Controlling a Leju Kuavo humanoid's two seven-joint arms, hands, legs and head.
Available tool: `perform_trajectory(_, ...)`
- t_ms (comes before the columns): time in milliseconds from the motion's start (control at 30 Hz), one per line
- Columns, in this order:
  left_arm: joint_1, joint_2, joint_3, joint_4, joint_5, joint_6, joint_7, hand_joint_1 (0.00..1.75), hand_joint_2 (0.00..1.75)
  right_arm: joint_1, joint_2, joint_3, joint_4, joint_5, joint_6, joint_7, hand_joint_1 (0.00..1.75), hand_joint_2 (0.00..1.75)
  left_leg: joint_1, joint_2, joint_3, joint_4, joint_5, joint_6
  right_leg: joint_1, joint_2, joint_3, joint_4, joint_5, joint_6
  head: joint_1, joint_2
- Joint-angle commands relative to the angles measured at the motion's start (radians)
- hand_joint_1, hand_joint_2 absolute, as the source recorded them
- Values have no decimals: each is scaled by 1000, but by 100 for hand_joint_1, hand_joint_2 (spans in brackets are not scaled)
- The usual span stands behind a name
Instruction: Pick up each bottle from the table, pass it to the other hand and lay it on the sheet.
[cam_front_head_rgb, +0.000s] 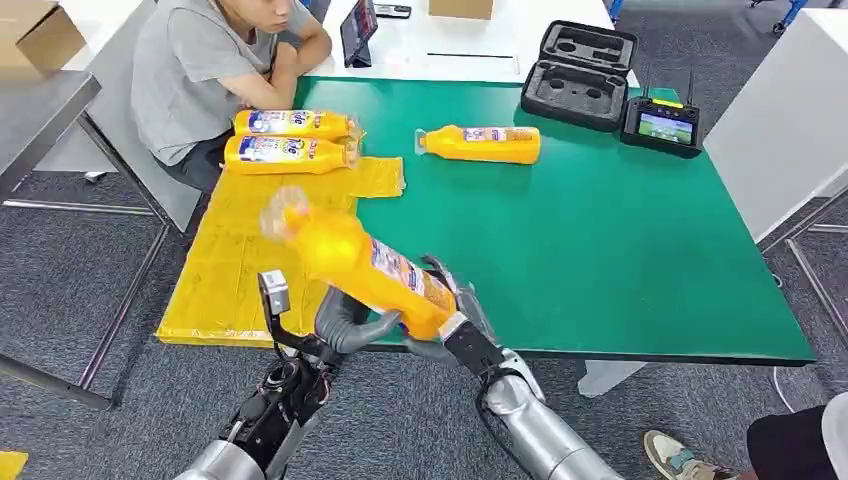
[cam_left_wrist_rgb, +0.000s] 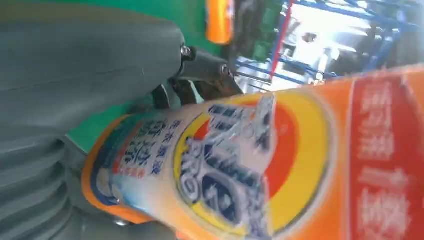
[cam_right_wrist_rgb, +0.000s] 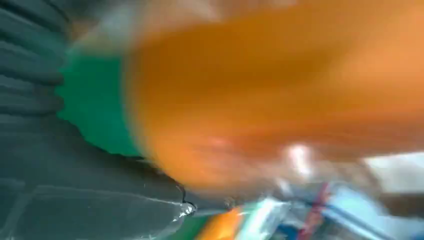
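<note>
An orange bottle with a colourful label hangs tilted above the table's front edge, cap end blurred over the yellow sheet. My left hand curls under its body, and my right hand is open at its base end. In the left wrist view the label is close against my left hand. In the right wrist view the bottle is an orange blur beside my right hand. Two bottles lie on the sheet's far end. Another bottle lies on the green table.
A person sits at the table's far left corner, close to the sheet. A black foam case and a remote controller stand at the back right. Another person's shoe is on the floor at the bottom right.
</note>
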Motion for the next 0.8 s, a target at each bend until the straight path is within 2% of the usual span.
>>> perform_trajectory(33, -33, 36, -22, -50, -84, 116, -2, 175, 175, -22, -16, 9, 79, 20, -53, 5, 0, 0, 1, 5, 2, 2, -2, -2, 1, 4, 1, 1, -1, -2, 0, 0)
perform_trajectory(267, -22, 37, -1, -68, -88, 103, -2, 175, 175, -13, -20, 9, 57, 11, -42, 5, 0, 0, 0, 3, 1, 0, -1, -1, 1, 3, 0, 0, 0, -1, 0, 0)
perform_trajectory(400, -23, 36, 0, -60, -123, 144, -2, 175, 175, -2, -23, -1, 54, 0, -44, 5, 0, 0, 1, 3, 2, 1, -1, -1, 1, 2, 2, 0, -1, -1, 0, 0)
perform_trajectory(500, -29, 52, -5, -96, -236, 269, -2, 175, 175, 11, -24, -11, 46, -10, -48, 5, 0, 0, 1, 3, 1, 1, -1, -1, 1, 3, 0, 0, 0, -1, 0, 0)
perform_trajectory(567, -32, 57, -6, -94, -259, 297, -2, 175, 175, 14, -24, -13, 43, -12, -48, 5, 0, 0, 0, 3, 1, 1, -1, -1, 1, 3, 1, 1, 0, -1, 0, 0)
perform_trajectory(667, -59, 85, -19, -75, -379, 453, -2, 175, 175, 24, -23, -18, 31, -15, -52, 5, 0, 0, 1, 4, 3, 2, -2, -2, 2, 3, 2, 2, -1, -3, 0, 0)
perform_trajectory(800, -61, 93, -15, -76, -378, 447, -2, 175, 175, 27, -22, -18, 29, -14, -54, 5, 0, 0, 1, 4, 2, 1, -2, -2, 1, 3, 1, 1, -1, -2, 0, 0)
